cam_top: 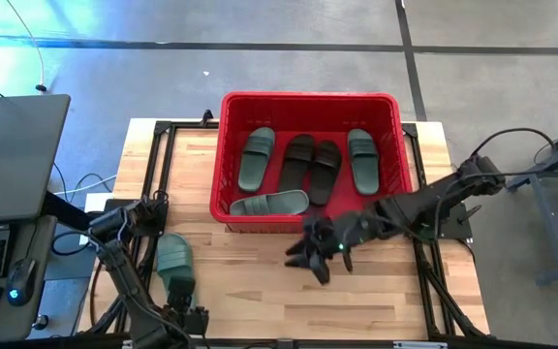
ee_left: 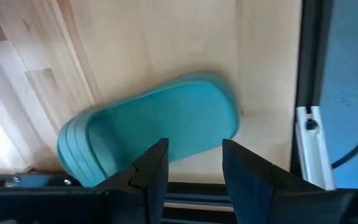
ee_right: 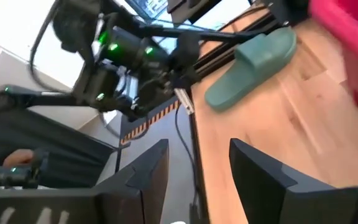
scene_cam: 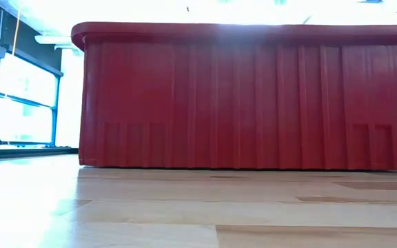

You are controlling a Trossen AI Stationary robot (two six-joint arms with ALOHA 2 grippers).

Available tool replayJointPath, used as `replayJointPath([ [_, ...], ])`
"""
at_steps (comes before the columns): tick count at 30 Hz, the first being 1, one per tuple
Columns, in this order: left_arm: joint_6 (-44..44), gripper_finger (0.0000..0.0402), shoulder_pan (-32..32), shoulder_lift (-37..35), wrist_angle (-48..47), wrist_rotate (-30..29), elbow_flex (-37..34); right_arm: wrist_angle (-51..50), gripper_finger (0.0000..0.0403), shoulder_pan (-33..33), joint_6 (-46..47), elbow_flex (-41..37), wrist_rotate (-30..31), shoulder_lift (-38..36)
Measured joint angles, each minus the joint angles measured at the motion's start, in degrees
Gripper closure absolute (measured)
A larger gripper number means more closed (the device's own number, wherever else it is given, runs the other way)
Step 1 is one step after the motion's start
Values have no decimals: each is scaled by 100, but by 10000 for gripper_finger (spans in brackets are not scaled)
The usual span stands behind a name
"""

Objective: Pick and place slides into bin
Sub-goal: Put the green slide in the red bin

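One sage green slide point(cam_top: 174, 262) lies flat on its sole on the table's near left; it also shows in the left wrist view point(ee_left: 148, 134) and the right wrist view point(ee_right: 253, 59). My left gripper point(cam_top: 186, 312) point(ee_left: 194, 149) is open and empty, just near of that slide. The red bin point(cam_top: 310, 102) point(scene_cam: 247, 96) stands at the far middle. In it lie three green slides point(cam_top: 257, 158) point(cam_top: 362, 160) point(cam_top: 269, 204) and two black slides point(cam_top: 296, 162) point(cam_top: 325, 172). My right gripper point(cam_top: 311, 260) point(ee_right: 197, 152) is open and empty, in front of the bin's near wall.
A black metal frame point(cam_top: 153, 184) runs along the table's left and right sides. A desk with a keyboard and mouse point(cam_top: 8, 262) stands off the table's left edge. Bare wood point(cam_top: 250, 281) lies between the two grippers.
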Motion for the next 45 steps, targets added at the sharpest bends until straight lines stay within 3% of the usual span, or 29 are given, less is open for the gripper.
replayJointPath([
  [8, -145, 268, -4, 2, 44, 58, -464, 30, 249, 935, 238, 0, 1211, 126],
  [17, -453, 268, -4, -2, 36, 175, -735, 54, 253, 1423, 926, 0, 2221, 198],
  [25, -670, 268, 3, 0, -2, 36, -1525, 63, 254, 1513, 1290, 0, 2547, 240],
  [33, -968, 268, 153, 2, 26, 324, -2447, 81, 252, 1510, 1317, 0, 2714, 247],
  [45, -1229, 268, 225, 0, 35, -138, -2924, 102, 253, 1498, 1342, 0, 2714, 247],
])
